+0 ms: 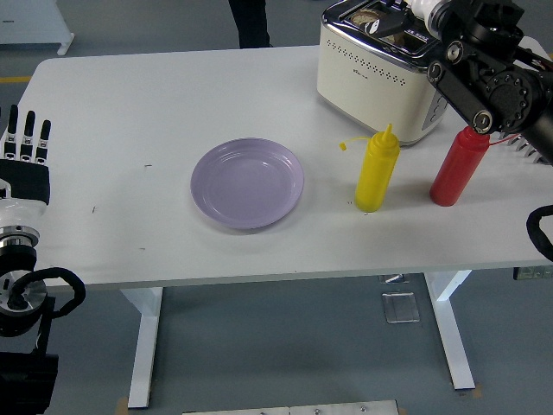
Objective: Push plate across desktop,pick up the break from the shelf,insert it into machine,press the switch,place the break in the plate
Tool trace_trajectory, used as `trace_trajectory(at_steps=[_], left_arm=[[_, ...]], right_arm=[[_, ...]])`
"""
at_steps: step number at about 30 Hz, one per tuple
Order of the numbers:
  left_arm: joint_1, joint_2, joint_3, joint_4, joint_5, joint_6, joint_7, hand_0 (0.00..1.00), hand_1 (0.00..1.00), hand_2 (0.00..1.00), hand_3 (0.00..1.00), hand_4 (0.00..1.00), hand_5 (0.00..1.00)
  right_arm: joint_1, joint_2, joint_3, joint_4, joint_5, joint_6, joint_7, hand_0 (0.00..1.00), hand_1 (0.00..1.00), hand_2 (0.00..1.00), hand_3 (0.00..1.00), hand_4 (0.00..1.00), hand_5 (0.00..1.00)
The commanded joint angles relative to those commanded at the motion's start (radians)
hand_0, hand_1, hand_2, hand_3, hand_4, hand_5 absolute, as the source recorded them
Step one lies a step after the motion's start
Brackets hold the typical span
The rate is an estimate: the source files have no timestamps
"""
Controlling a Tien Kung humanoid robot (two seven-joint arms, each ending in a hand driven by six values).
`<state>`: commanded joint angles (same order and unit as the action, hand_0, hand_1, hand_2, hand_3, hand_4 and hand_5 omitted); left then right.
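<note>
Right robot hand [399, 15]: over the toaster [390, 67] slots at the bread [378, 17]; you cannot tell its grip.
Left robot hand [24, 156]: fingers straight, empty, at surface [130, 112] edge.
Plate [247, 182]: empty.

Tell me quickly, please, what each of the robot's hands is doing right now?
Left hand: open, fingers straight, holding nothing, resting at the table's left edge.
Right hand: over the toaster slots by the bread; grip cannot be told.
</note>
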<state>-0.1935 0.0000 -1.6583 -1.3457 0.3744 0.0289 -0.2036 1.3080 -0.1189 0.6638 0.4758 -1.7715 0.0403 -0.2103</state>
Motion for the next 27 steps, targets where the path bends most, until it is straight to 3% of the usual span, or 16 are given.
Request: trace_trajectory(at_steps=[5,6,23,24,27], left_arm=[[-0.002,0.0,0.003,0.0,0.0,0.0,0.0,0.846,0.846,0.847,0.788,0.559,0.998],[-0.002,0.0,0.004,0.0,-0.001,0.0,0.0,0.846,0.847,0.847,0.787,0.558,0.998],[-0.008,0.0,0.013,0.003,-0.002,-0.001,-0.002,0.847,0.846,0.847,0.787,0.559,0.998],[-0.008,0.0,0.013,0.002,-0.002,-0.001,-0.002,0.847,0.846,0.847,0.788,0.559,0.998],[-0.008,0.0,0.013,0.002,-0.002,-0.001,-0.002,0.847,0.846,0.847,0.788,0.559,0.998]], right_arm=[[0.022,0.03,-0.044,-0.053,0.001,-0.023,0.001,0.608,0.634,0.633,0.761,0.776,0.47],[0.025,0.036,-0.052,-0.062,0.003,-0.028,0.001,0.543,0.597,0.6,0.727,0.762,0.463],[0.045,0.095,-0.148,-0.171,0.038,-0.097,0.017,0.467,0.542,0.558,0.669,0.701,0.404],[0.045,0.099,-0.151,-0.177,0.039,-0.105,0.019,0.417,0.496,0.517,0.63,0.597,0.317],[0.044,0.106,-0.159,-0.192,0.043,-0.124,0.024,0.417,0.496,0.517,0.63,0.597,0.317]])
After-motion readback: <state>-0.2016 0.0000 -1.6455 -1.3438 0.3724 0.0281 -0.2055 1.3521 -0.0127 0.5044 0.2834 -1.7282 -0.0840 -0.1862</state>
